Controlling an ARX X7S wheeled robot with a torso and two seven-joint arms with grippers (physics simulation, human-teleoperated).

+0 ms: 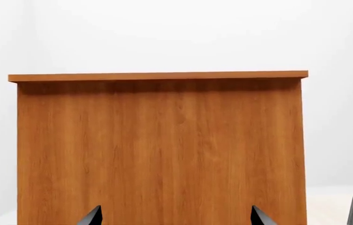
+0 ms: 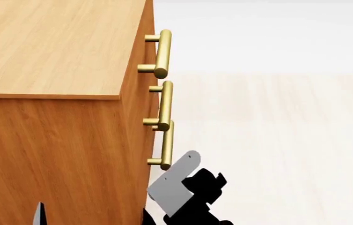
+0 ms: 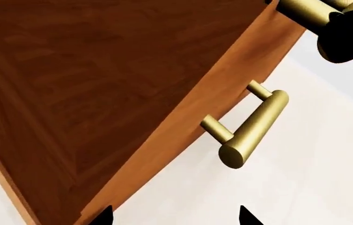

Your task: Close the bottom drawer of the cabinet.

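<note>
The orange-brown cabinet point(image 2: 51, 140) stands at the left of the head view, its front edge-on with three brass handles. The bottom drawer's handle point(image 2: 166, 145) is the lowest; the drawer front looks about level with those above. In the right wrist view the bottom drawer's front point(image 3: 173, 145) and its handle point(image 3: 251, 129) lie ahead of my right gripper point(image 3: 176, 218), which is open, empty and apart from them. My left gripper point(image 1: 176, 216) is open and empty, facing the cabinet's plain side point(image 1: 161, 150).
Pale floor point(image 2: 276, 140) spreads to the right of the cabinet's front. My right arm point(image 2: 186, 187) sits just below the lowest handle in the head view. The middle drawer's handle point(image 3: 314, 11) shows in the right wrist view.
</note>
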